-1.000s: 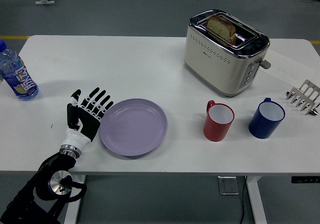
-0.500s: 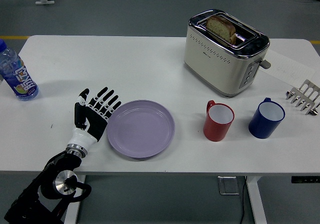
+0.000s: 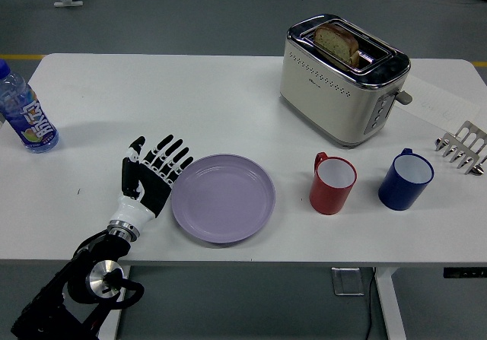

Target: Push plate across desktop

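One hand is at work: the left hand (image 3: pixel 152 176) comes in from the lower left, its fingers (image 3: pixel 171 157) spread flat and gripping nothing, their edge against the lavender plate (image 3: pixel 223 197) at the plate's nine o'clock. The plate lies flat on the white worktop (image 3: pixel 190 96) near its front edge, a little left of centre. At the plate's three o'clock, near but apart, stands a red mug (image 3: pixel 333 182), with a blue mug (image 3: pixel 405 179) beyond it on the same line. Farther back sit a water bottle (image 3: pixel 25 112) at ten o'clock and a toaster (image 3: pixel 344 77) holding bread at one o'clock. The risk, as I judge it, is a push running on rightward until the rim knocks the red mug, or an off-centre shove spinning the plate toward the front edge.
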